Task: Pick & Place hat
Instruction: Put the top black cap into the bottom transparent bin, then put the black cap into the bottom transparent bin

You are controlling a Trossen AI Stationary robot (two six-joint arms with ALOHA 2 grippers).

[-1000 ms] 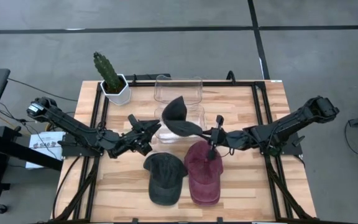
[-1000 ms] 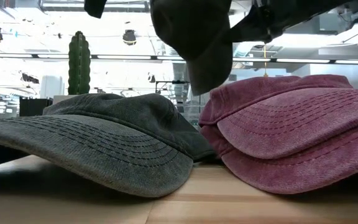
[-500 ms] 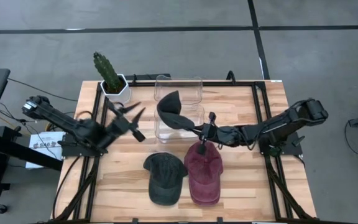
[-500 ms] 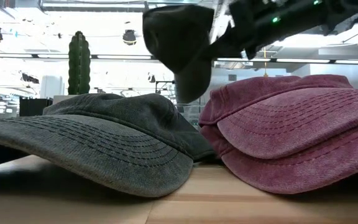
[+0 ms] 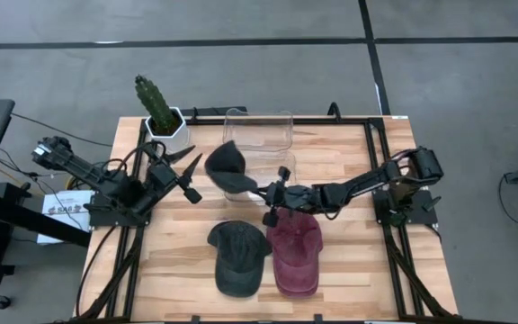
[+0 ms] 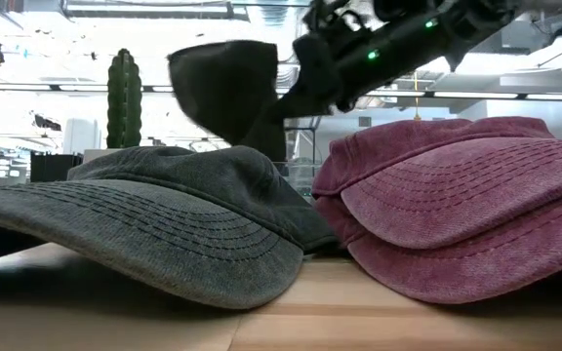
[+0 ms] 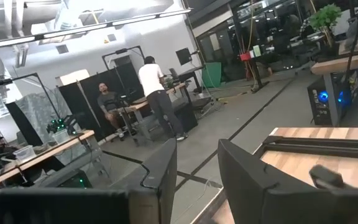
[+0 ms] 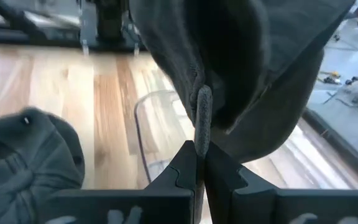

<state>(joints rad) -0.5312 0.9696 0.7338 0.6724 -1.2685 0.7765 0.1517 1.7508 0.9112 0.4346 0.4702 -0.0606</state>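
Right jaws [image 5: 261, 192] pinching black cap [image 5: 226, 167] aloft

clear bin [image 5: 261, 144] partly hidden by black cap [image 5: 226, 167]

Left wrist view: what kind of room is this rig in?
Probably a robotics lab or open workshop: workbenches with equipment, a black metal rig frame, two people at a desk, concrete floor marked with dark lines around the table.

Matt washed-cloth caps [image 6: 427, 210] lie on smooth pale-wood table [image 5: 349, 270].
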